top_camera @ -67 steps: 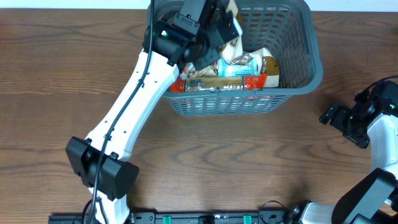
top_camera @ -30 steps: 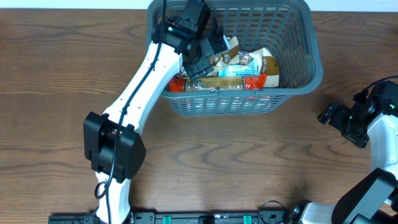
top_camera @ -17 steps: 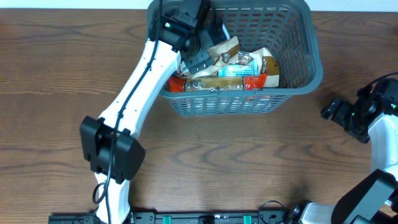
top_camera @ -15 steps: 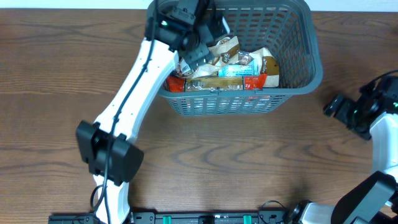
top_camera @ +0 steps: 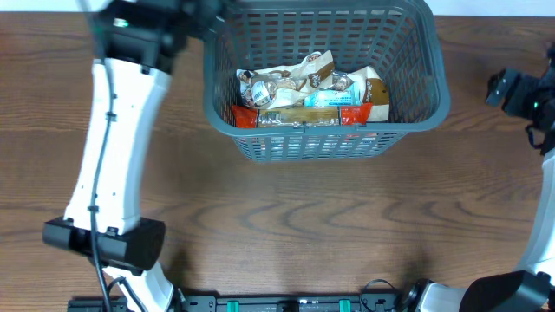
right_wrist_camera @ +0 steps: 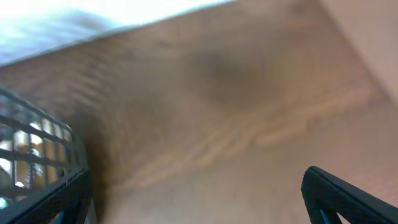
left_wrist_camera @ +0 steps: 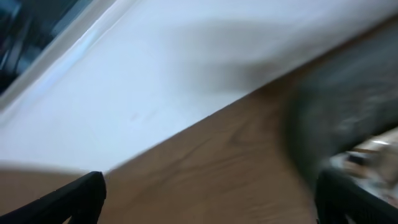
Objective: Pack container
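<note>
Bright, even light falls from above on the wooden counter (top_camera: pixel 303 217), leaving a faint soft shadow along the near side of the grey basket (top_camera: pixel 329 143). The overhead view is sharp; both wrist views are smeared by heavy blur, the left one washed pale by a white surface (left_wrist_camera: pixel 186 62).

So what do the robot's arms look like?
The left arm and right arm are long white tubes with chunky black joints. A thin black cable runs along the left one, and a tiny green light glows near its top. The fingers are black.
</note>
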Motion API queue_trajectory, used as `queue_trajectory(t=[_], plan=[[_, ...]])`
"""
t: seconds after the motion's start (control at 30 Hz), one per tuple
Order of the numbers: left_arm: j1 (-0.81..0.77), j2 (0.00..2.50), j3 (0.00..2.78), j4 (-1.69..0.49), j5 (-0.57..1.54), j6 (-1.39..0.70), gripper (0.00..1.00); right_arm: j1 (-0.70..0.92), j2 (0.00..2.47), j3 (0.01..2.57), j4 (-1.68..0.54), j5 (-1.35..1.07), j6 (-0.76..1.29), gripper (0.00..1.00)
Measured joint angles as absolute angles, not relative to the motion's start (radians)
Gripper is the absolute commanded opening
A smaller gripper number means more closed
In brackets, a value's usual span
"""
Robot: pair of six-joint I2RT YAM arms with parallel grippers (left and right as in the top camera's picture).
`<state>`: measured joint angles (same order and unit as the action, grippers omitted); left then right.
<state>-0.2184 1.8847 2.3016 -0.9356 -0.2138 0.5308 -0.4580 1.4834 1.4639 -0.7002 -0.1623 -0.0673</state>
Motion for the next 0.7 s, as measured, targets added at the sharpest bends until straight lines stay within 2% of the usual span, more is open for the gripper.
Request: queue_trajectory(t=[0.23,0.4,0.7], plan=[[-0.039,1.866,2.302,-0.970,-0.199,0.399,0.99,-0.382,1.449,1.491,-0.600,-0.147,-0.106,0.99],[0.062,1.848,2.302,-1.034,-0.141,0.309,0.99,-0.281,1.392,1.491,-0.618,-0.046,-0.114,0.99],[0.105,1.790,2.259,-1.039,-0.110,0.189,0.99,-0.131,1.267,1.491,-0.723,0.117,-0.105,0.99]])
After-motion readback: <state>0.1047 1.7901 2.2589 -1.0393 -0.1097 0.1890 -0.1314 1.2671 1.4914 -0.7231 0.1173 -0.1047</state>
